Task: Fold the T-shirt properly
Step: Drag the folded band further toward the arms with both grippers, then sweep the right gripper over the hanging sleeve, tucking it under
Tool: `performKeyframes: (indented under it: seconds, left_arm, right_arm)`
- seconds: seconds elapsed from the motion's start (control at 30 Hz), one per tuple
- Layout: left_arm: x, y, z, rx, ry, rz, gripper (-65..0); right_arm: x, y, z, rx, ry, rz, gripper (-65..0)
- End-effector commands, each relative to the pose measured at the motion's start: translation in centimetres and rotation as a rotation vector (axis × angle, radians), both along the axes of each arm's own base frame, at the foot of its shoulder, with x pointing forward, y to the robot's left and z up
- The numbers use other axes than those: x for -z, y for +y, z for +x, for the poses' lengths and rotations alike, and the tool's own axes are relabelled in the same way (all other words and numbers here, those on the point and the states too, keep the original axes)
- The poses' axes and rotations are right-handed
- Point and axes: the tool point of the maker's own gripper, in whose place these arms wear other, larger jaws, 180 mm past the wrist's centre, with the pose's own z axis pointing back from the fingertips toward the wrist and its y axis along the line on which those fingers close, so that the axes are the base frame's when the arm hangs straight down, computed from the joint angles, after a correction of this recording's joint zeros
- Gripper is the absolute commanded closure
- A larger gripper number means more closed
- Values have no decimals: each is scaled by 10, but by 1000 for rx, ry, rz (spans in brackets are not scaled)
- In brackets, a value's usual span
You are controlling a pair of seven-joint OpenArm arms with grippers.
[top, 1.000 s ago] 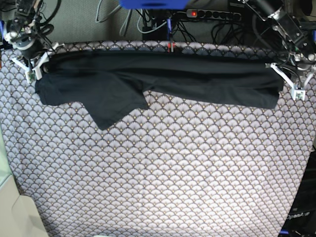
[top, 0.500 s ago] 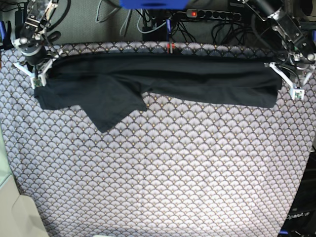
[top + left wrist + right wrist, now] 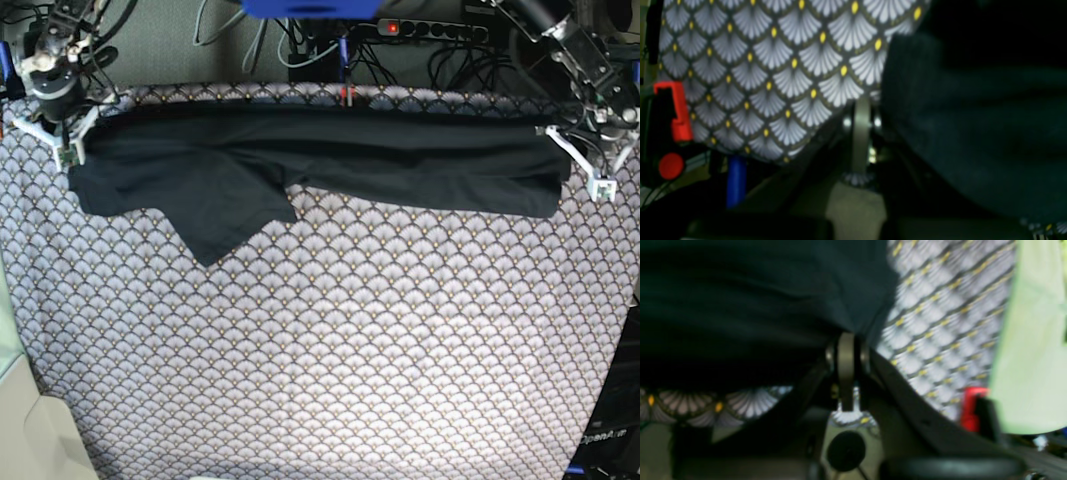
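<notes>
Bench (image 3: 330, 380) was seen draped in a scallop-patterned tablecloth (image 3: 400, 330), grey-white fans with yellow dots, covering nearly the whole base view.

T-shirt (image 3: 330, 160), dark charcoal and unprinted, was stretched as a long narrow band across the far edge of the bench, from one arm to the other. One sleeve (image 3: 230, 215) was noted hanging out of the band toward the near side, ending in a point on the cloth. The rest of the band lay fairly straight, with a slight sag at mid-span.

Left claw (image 3: 585, 160) was placed at the shirt's end on the base view's right. In the left wrist view the left claw (image 3: 860, 110) was seen pressed together, with dark fabric (image 3: 973, 133) bunched right against it; a clamp on the T-shirt was recorded.

Right claw (image 3: 68, 135) was placed at the opposite end, on the base view's left. In the right wrist view, blurred, the right claw (image 3: 846, 340) was seen closed, with the shirt's edge (image 3: 773, 306) gathered into the pinch.

Power strip (image 3: 430, 30) with a lit red switch and loose cables (image 3: 230, 30) was noted behind the bench.
</notes>
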Motion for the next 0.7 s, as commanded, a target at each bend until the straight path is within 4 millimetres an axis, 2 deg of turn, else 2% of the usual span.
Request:
performKeyframes:
  seconds: [0.0,0.07,0.17,0.27,0.6,0.67]
  left_arm:
    - [-12,7,9,0,-41,23,0]
    - [-12,7,9,0,-40,24,0]
    - [-12,7,9,0,-41,23,0]
    - [-12,8,8,-3,-38,26,0]
    - [-11,7,6,-5,-35,22,0]
    - [-10,7,5,-5,-34,22,0]
  right_arm:
    - [-14,3,11,-21,-55,-11,0]
    - [-14,8,9,-36,-50,-11,-11]
    - [-14,15,12,-55,-53,-3,-73]
    - [-14,15,12,-55,-51,-3,-106]
    - [-15,14,13,-55,-56,-4,-122]
    - [-19,20,26,-68,-78,0,-122]
